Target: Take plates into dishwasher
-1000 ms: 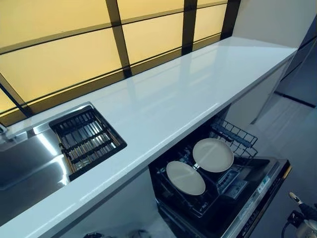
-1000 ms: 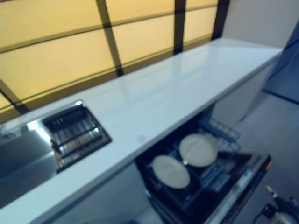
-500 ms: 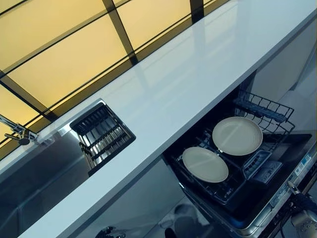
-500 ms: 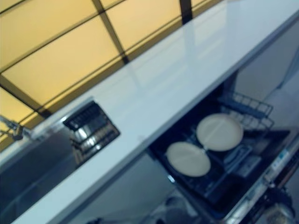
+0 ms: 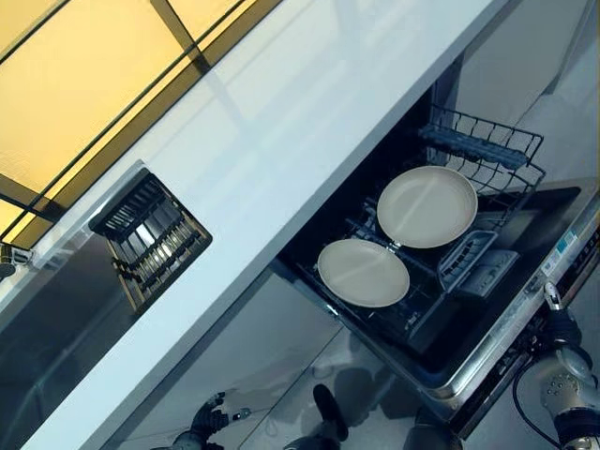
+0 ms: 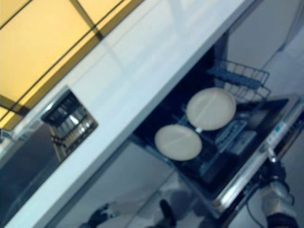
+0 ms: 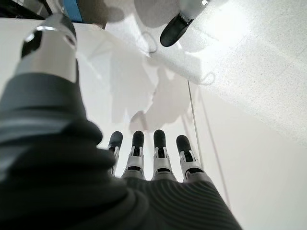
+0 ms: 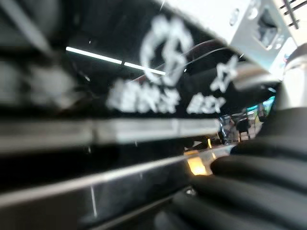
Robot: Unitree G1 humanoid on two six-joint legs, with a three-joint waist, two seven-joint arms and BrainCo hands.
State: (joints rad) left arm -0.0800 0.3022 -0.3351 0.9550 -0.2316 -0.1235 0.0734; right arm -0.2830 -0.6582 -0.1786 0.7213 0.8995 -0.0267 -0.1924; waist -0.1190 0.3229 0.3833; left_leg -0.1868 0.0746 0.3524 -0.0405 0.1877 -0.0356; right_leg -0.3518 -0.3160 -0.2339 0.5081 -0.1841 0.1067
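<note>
Two round cream plates lie in the pulled-out dishwasher rack [image 5: 487, 155] under the counter, one plate [image 5: 364, 273] nearer the sink side, the other plate [image 5: 427, 206] touching it on the far side. My right hand [image 5: 560, 333] is low by the outer edge of the open dishwasher door [image 5: 520, 314]; its wrist view shows only the dark cover [image 8: 249, 191] close against the door's glossy black front. My left hand [image 5: 200, 429] hangs low by the white cabinet front, and its fingers [image 7: 160, 155] are straight and hold nothing.
A long white counter [image 5: 309, 122] runs above the dishwasher. At its left end is a steel sink [image 5: 56, 309] with a dark slatted drain rack [image 5: 150, 239]. Yellow-lit window panes with dark frames line the back. Pale floor lies below the door.
The camera has tilted down and swung, so the whole picture has shifted. The floor and my left hand now show at the bottom. The plates have not moved in the rack.
</note>
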